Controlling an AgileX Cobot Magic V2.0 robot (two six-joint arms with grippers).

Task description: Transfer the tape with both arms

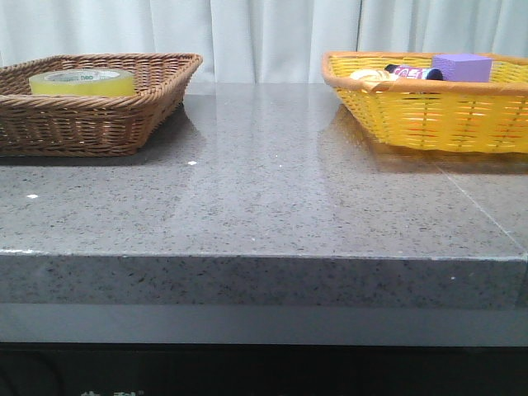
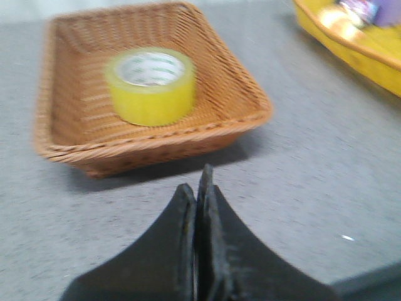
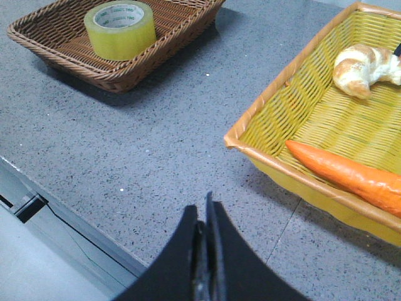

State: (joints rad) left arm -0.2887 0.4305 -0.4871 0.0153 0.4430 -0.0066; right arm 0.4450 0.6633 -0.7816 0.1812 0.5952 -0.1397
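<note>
The wide roll of translucent yellow packing tape [image 1: 82, 82] lies flat in the brown wicker basket [image 1: 124, 124] at the left of the grey speckled stone worktop [image 1: 272, 198], well apart from the yellow woven basket [image 1: 429, 124] on the right. Its white core [image 2: 150, 68] opens straight up, so its axis stands vertical and no side is longer than another. Both arms hang back over the near edge, the left claw [image 2: 199, 188] and the right claw [image 3: 205, 210] each pressed together, holding nothing. To my eye the left claw should spread first, descend over the roll, one finger inside the core, clear of the basket wall.
</note>
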